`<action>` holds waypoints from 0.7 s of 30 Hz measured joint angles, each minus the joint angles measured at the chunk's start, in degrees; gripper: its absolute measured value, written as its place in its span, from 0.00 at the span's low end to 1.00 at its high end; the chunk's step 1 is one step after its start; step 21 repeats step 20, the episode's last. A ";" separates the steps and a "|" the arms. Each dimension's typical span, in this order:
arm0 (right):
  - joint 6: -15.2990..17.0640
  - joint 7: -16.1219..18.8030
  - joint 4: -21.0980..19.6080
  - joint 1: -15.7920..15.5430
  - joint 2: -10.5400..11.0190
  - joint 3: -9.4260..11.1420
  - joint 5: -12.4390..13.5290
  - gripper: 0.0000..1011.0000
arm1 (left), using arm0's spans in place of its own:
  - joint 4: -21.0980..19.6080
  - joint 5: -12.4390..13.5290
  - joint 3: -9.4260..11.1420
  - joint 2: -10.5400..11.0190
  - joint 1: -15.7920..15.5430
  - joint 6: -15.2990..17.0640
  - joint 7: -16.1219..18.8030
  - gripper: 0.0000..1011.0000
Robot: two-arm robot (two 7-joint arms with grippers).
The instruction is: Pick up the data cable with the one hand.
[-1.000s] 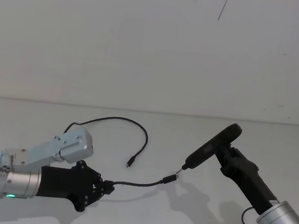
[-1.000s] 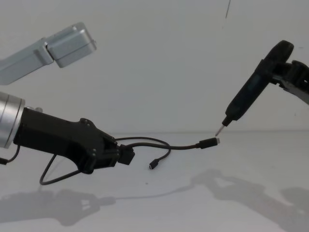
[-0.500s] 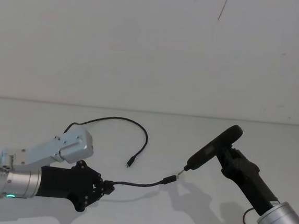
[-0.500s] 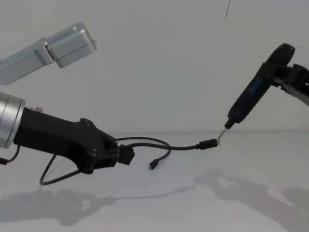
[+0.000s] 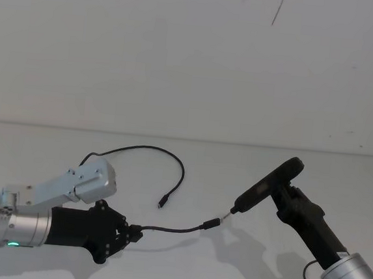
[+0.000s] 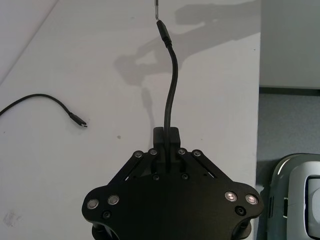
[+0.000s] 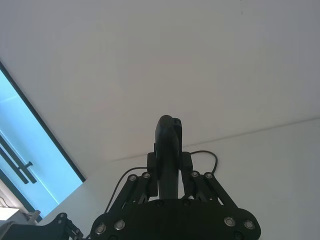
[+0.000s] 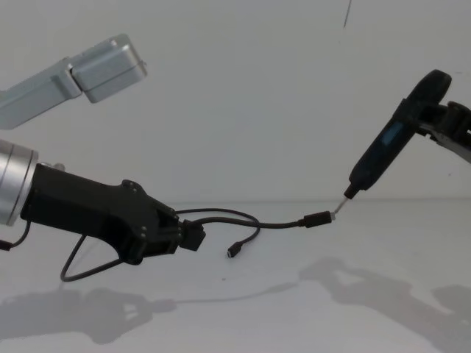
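blk angular left gripper [image 5: 131,232], silver wrist, grn ring.

Bright, even overhead light; soft grey shadows on white table [image 8: 412,243]; sharp focus, no glare.

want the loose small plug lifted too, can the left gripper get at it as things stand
Probably not: the left gripper is shut on the cable, so it has no free grip, though the small plug lies unblocked on the table.
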 joint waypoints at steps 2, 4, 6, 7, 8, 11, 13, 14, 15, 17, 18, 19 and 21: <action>-0.05 -0.02 0.03 -0.01 0.02 -0.03 0.03 0.27 | 0.00 0.00 0.00 0.00 0.00 0.00 0.00 0.04; -0.18 -0.05 0.06 -0.02 0.04 -0.07 0.09 0.27 | 0.00 0.00 0.00 0.00 0.00 0.00 0.00 0.04; -0.24 -0.07 0.08 -0.03 0.06 -0.09 0.16 0.27 | 0.00 0.00 0.00 0.00 0.00 0.00 0.00 0.04; -0.26 -0.08 0.09 -0.03 0.06 -0.10 0.17 0.27 | 0.00 0.00 0.00 0.00 0.00 0.00 0.00 0.04; -0.30 -0.09 0.10 -0.03 0.07 -0.11 0.19 0.27 | 0.00 0.00 0.00 0.00 0.00 0.00 0.00 0.04; -0.36 -0.11 0.12 -0.04 0.08 -0.13 0.23 0.27 | 0.00 0.00 0.00 0.00 0.00 0.00 0.00 0.04; -0.37 -0.12 0.13 -0.04 0.09 -0.14 0.24 0.27 | 0.00 0.00 0.00 0.00 0.00 0.00 0.00 0.04; -0.38 -0.13 0.13 -0.04 0.09 -0.15 0.25 0.27 | 0.00 0.00 0.00 0.00 0.00 0.00 0.00 0.04; -0.39 -0.14 0.14 -0.04 0.10 -0.15 0.25 0.27 | 0.00 0.00 0.00 0.00 0.00 0.00 0.00 0.04; -0.41 -0.15 0.15 -0.04 0.11 -0.16 0.26 0.27 | 0.00 0.00 0.00 0.00 0.00 0.00 0.00 0.04; -0.42 -0.16 0.16 -0.04 0.11 -0.17 0.27 0.27 | 0.00 0.00 0.00 0.00 0.00 0.00 0.00 0.04; -0.42 -0.16 0.16 -0.04 0.11 -0.17 0.27 0.27 | 0.00 0.00 0.00 0.00 0.00 0.00 0.00 0.04; -0.43 -0.18 0.16 -0.04 0.12 -0.18 0.27 0.27 | 0.00 0.00 0.00 0.00 0.00 0.00 0.00 0.04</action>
